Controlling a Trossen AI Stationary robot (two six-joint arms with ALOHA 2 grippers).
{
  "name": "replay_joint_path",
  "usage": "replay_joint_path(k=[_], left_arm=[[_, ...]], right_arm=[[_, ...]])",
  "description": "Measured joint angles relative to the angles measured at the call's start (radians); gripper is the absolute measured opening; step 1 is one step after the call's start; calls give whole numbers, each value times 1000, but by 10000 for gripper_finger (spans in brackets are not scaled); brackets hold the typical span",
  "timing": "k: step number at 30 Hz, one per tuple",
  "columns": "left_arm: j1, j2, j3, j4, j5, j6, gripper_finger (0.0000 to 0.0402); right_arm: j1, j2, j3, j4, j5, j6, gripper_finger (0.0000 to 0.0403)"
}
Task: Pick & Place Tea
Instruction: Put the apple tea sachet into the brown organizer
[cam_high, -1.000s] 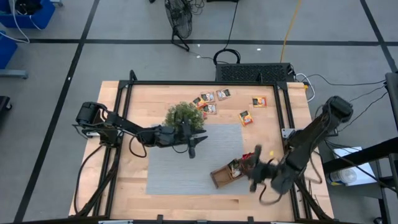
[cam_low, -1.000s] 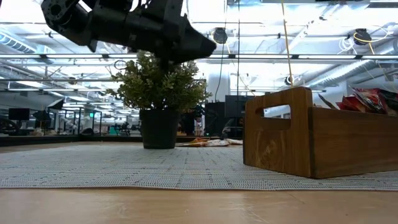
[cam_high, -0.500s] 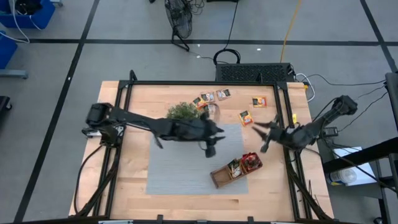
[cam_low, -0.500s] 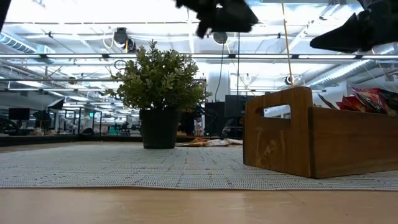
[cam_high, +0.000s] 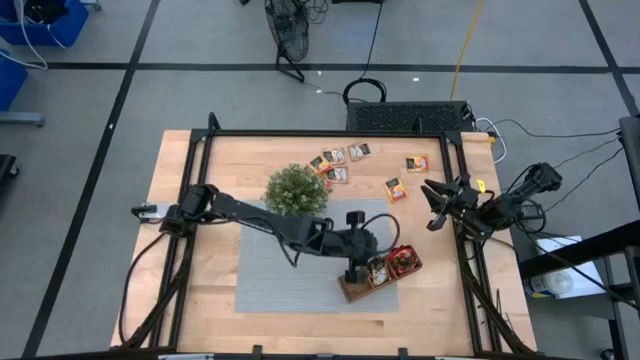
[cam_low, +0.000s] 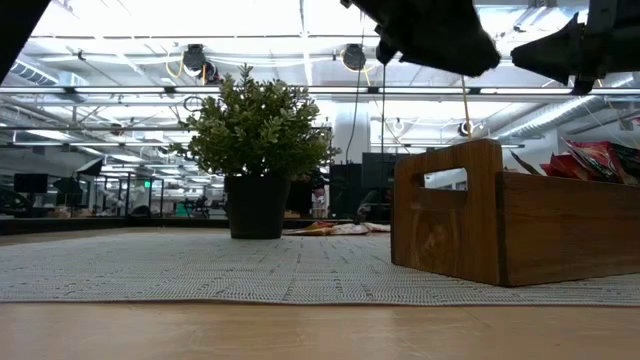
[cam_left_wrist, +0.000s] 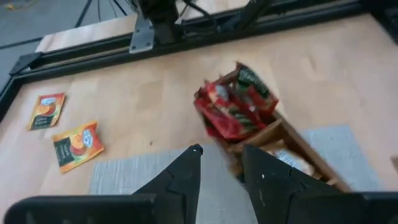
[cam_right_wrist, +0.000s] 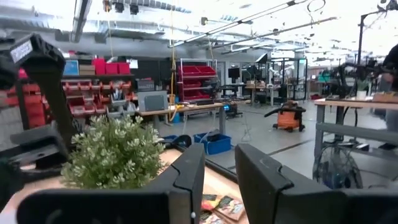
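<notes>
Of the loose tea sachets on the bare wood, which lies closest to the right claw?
The orange sachet beside the mat's far right corner; the others lie farther toward the plant or table edge.

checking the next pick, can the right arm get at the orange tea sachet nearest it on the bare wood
Probably yes. The right gripper hangs beside the orange square tea sachet, with bare wooden table between them; the left gripper is over the brown wooden tray.

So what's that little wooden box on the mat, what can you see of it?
The wooden tray is brown, with a cut-out handle in its raised end wall, as the low view shows. It sits angled on the grey mat's near right corner, divided into compartments, red tea sachets piled in one end. The left hand hovers just over it.
</notes>
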Motion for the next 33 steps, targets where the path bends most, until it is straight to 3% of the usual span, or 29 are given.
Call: replay_joint_path(k=[4,9,17,25,33], left_arm=[[-37,1,0,6,-20,-12,96],[-77,3,32,41,-12,-15,11],[-77,27,159,-33,-16,-112,3],[-75,243,404,-287,69,-120,2],[-64,279,436,-308,97,-122,1]], right_arm=[[0,0,-35,-26,1,24,78],[0,3,-45,-74,0,27,79],[0,4,-46,-83,0,27,78],[0,5,-47,-92,0,25,77],[0,5,-48,-91,0,26,79]])
